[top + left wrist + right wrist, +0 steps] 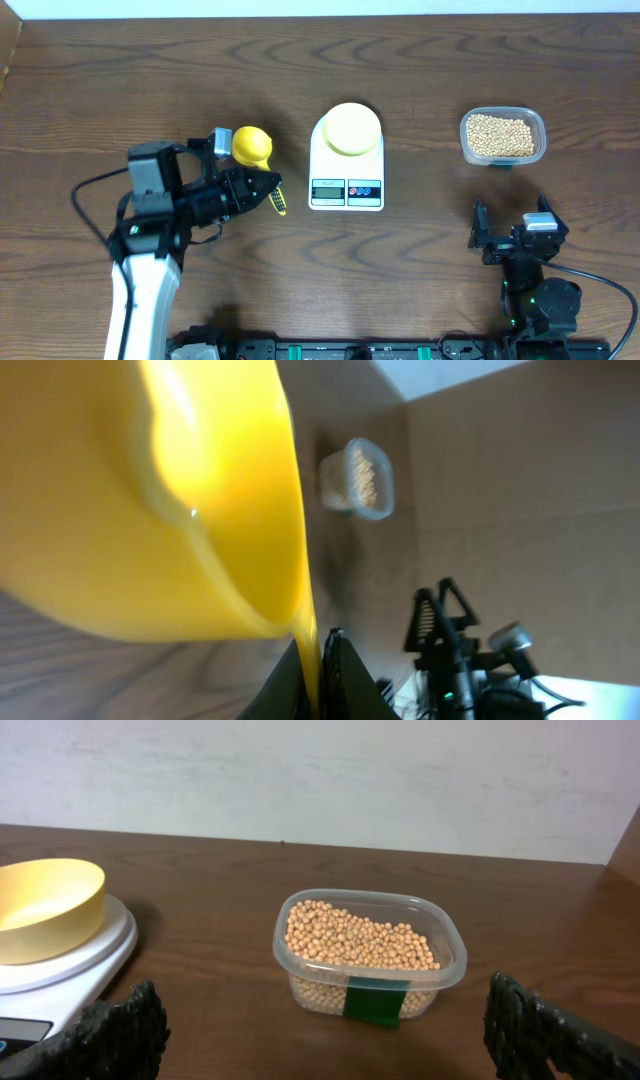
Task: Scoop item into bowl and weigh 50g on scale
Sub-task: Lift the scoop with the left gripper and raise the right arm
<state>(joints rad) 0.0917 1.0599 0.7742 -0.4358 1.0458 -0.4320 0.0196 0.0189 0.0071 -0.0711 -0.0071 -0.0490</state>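
Observation:
My left gripper (262,188) (322,660) is shut on the thin handle of a bright-yellow scoop (252,145) (150,490), left of the scale. The scoop's cup fills the upper left of the left wrist view, and no beans show in it from overhead. The white scale (346,190) (60,960) stands at the table's middle, carrying the pale-yellow bowl (350,128) (45,905), which looks empty. Tan beans (502,135) (360,938) fill a clear tub at the right. My right gripper (510,235) (335,1035) is open near the front edge, facing the tub, with nothing between its fingers.
The clear tub (503,157) (357,478) (440,970) bears a green label on its near side. Bare wooden table lies between the scale and the tub, and along the back. The arm bases and cables sit along the front edge.

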